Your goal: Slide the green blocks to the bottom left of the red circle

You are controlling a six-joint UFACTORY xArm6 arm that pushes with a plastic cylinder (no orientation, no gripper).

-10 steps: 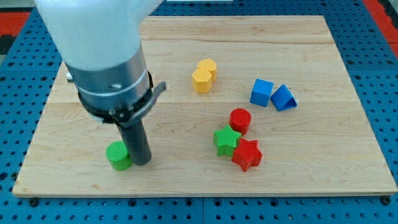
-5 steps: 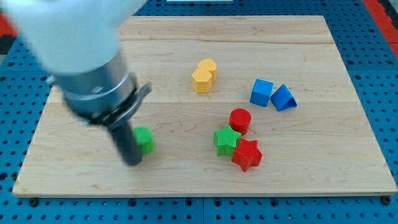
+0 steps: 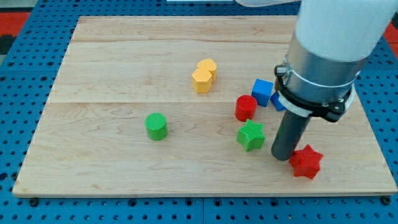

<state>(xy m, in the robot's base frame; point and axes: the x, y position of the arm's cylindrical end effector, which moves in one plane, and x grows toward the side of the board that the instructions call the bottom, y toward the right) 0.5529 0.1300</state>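
Note:
The red circle [image 3: 245,107] stands right of the board's middle. A green star [image 3: 250,135] lies just below it, slightly to the view's right. A green circle [image 3: 156,126] sits alone far to the view's left of them. My tip [image 3: 283,155] rests on the board between the green star and a red star [image 3: 305,162], right against the red star and a short gap from the green star.
Two yellow blocks [image 3: 203,74] sit together above the middle. A blue cube [image 3: 262,92] lies right of the red circle; another blue block [image 3: 277,102] is mostly hidden behind my arm. The wooden board [image 3: 93,68] ends near the view's bottom.
My arm has swung from the view's left to the right. The green circle moved right and up. The red circle, green star and red star have all shifted.

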